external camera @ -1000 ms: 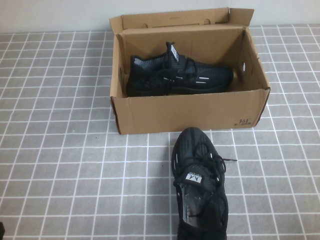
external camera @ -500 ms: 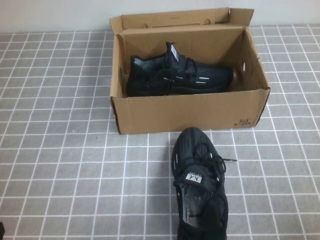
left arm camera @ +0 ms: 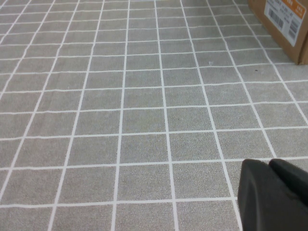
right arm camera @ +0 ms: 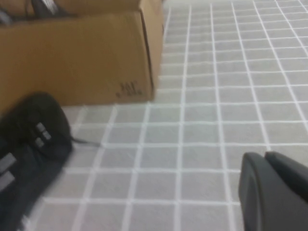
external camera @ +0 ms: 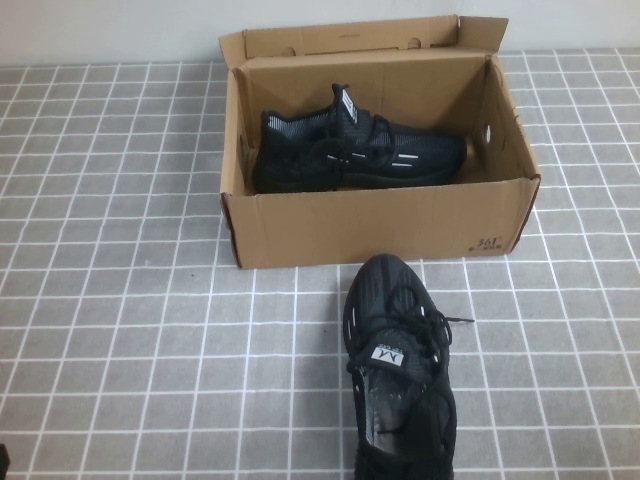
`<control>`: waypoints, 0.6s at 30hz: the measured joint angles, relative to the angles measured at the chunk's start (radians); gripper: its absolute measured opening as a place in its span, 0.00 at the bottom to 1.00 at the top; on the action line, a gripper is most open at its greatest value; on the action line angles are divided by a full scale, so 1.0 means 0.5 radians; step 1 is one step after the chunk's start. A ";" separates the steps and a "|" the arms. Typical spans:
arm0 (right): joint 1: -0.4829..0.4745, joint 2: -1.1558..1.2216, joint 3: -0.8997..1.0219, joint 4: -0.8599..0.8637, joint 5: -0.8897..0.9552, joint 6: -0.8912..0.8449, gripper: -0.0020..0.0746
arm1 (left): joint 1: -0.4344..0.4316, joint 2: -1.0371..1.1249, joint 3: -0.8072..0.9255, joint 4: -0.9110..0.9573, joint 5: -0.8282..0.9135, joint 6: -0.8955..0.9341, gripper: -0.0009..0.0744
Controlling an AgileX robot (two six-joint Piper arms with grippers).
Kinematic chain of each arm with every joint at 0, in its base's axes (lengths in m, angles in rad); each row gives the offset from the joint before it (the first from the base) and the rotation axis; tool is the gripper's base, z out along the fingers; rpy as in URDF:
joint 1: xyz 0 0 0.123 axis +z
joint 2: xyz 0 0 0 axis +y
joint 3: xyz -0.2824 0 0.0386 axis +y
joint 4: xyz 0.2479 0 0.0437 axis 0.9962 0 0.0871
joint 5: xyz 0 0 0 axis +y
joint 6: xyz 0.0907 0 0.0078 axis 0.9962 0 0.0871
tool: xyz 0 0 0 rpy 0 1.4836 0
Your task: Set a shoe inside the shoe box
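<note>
Desk [external camera: 120, 300]: grey cover, fine matte texture, printed white grid of square cells; grid fills whole surface in all three views. Wall [external camera: 110, 30]: plain pale grey-white strip along far desk edge, high view only. Light: even, diffuse; soft shadows, faint sheen on nearer cells.

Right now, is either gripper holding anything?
Nothing is held. The left gripper and right gripper are both shut on nothing, over bare table, off the shoe.

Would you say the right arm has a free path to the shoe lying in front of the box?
Probably yes: the shoe lies on open tiles near the shut right claw, nothing between them.
</note>
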 joint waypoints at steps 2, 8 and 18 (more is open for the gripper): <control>0.000 0.000 0.000 0.175 -0.059 0.000 0.01 | 0.000 0.000 0.000 0.000 0.000 0.000 0.01; 0.000 0.000 0.000 0.904 -0.245 0.000 0.01 | 0.000 0.000 0.000 0.000 0.000 0.000 0.01; 0.000 0.000 0.000 1.261 -0.311 0.000 0.01 | 0.000 0.000 0.000 0.000 0.000 0.000 0.01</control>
